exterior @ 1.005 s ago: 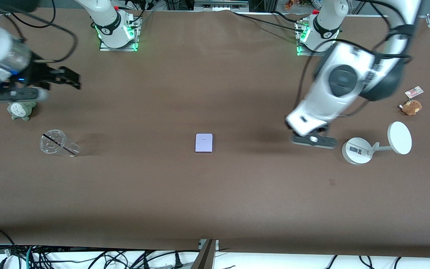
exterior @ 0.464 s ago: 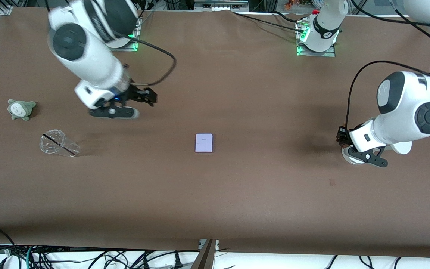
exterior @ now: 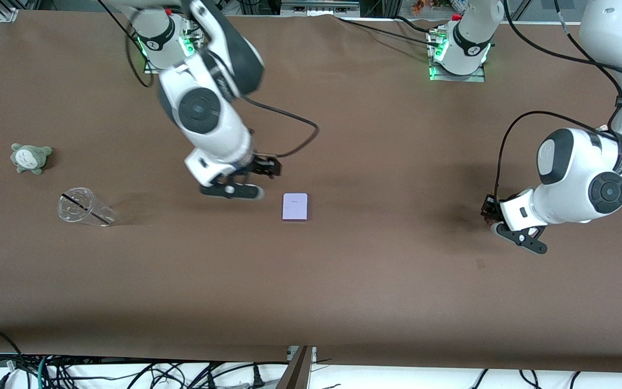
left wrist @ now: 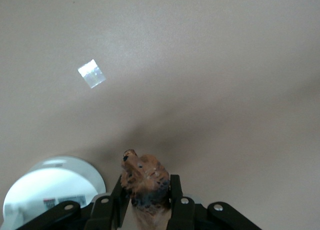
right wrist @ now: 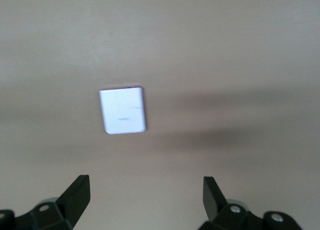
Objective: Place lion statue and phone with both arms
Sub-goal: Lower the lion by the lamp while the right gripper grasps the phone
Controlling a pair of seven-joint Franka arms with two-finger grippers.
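The left claw (left wrist: pixel 146 210) hangs over the worktop (exterior: pixel 376 281) toward the left arm's end, clamped on the lion statue (left wrist: pixel 144 182). In the left wrist view the reddish-brown figurine sits squeezed between the two black fingers (left wrist: pixel 175 197), its body sticking out past the fingertips and small dark spots showing at its outer end. In the front view the left claw (exterior: pixel 488 209) shows only as a dark mass at the end of the white wrist, with a speck of brown at it; the statue itself is too small there to make out clearly. Directly under this claw, the left wrist view shows part of a white round base (left wrist: pixel 52 187) at the edge of the picture; whether the statue touches anything below it cannot be told. A small pale shiny square patch (left wrist: pixel 92 73) lies on the worktop some way out from the fingertips.

The right claw (exterior: pixel 262 168) is up over the middle of the worktop with its jaws spread wide and nothing between them. The phone (exterior: pixel 295 207) lies flat on the worktop, near this claw but not under it: in the front view it sits nearer to the front camera than the claw and slightly toward the left arm's end. In the right wrist view the lavender-white phone (right wrist: pixel 123 110) lies ahead of the spread fingertips (right wrist: pixel 79 190), well clear of both, nearer the line of one finger than the other.

Toward the right arm's end of the worktop, well apart from both claws, a clear plastic cup (exterior: pixel 85 207) lies on its side, and a small grey-green plush (exterior: pixel 31 158) sits farther from the front camera than the cup.
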